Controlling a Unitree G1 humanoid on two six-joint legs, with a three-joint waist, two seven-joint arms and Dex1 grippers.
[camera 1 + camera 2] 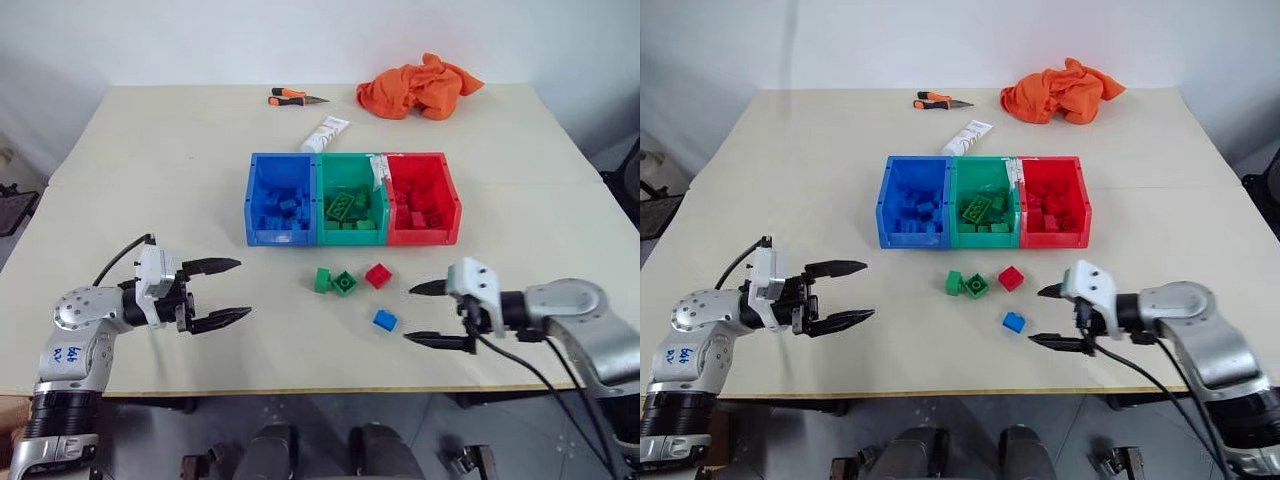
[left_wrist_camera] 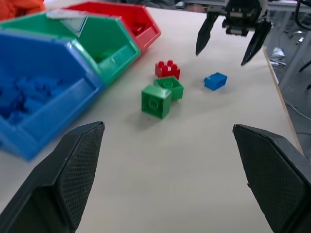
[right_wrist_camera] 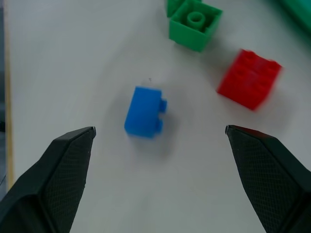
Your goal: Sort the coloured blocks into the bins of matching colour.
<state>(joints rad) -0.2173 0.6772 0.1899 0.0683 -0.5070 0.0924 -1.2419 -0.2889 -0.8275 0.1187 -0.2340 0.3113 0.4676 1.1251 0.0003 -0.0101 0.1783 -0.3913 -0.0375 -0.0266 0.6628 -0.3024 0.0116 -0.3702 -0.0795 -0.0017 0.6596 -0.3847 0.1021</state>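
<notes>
Left gripper, jaws spread, empty, idles left of the blue block. Two green blocks and a red block lie just behind it, before the bins. Right gripper, likewise spread and empty, faces it: approach step; next, straddle and close.

We are looking at a pale counter carrying three joined bins, blue, green and red, in a row. Lying in front of them are two green blocks touching, a red block and a blue block. Behind are lying a white tube, an orange cloth and orange-handled pliers.
</notes>
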